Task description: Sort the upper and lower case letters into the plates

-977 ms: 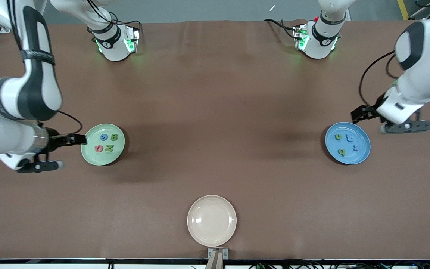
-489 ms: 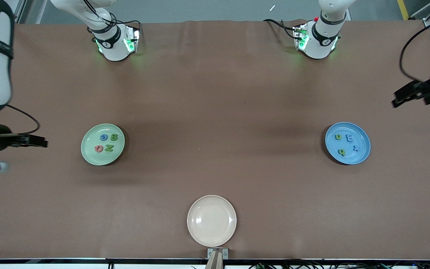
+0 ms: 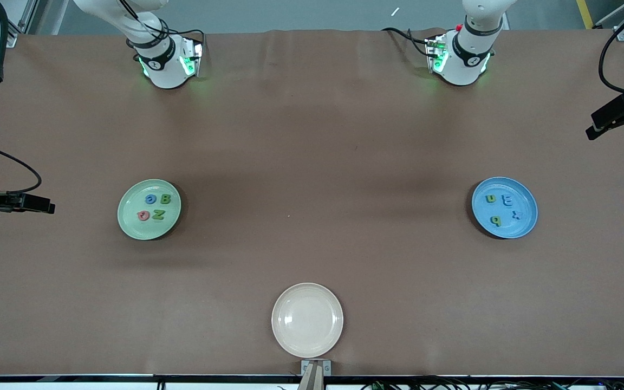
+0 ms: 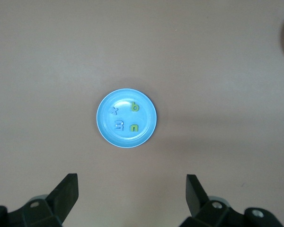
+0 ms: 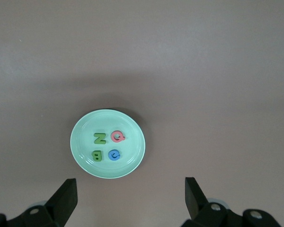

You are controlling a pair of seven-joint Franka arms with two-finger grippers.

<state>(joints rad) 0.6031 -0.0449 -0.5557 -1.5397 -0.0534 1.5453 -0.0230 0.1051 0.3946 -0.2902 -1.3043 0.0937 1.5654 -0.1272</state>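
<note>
- Looking done: all eight letters sit in plates, none loose on the desk point(image 3: 312, 135).
- Green plate point(image 3: 149, 209), toward the right arm's end, holds four: green B point(image 3: 166, 199), green Z point(image 3: 158, 215), blue round letter point(image 3: 151, 199), red Q-like one point(image 3: 143, 215).
- Blue plate point(image 3: 504, 207), toward the left arm's end, holds four: two green letters point(image 3: 491, 199), two blue ones point(image 3: 507, 200); hard to read against the blue.
- Cream plate point(image 3: 307, 319), nearest the front camera, holds nothing.
- Left tool point(image 4: 131, 201): fingers apart, holding nothing, high above the blue plate at the desk edge.
- Right tool point(image 5: 130, 201): fingers apart, holding nothing, high above the green plate at the desk edge.
- Next move, my call: none beyond parking both arms; maybe verify case per plate.
- Materials: letters flat, matte, foam-like; plates round, shallow, smooth, slightly glossy; desk cover brown, matte, faintly creased.
</note>
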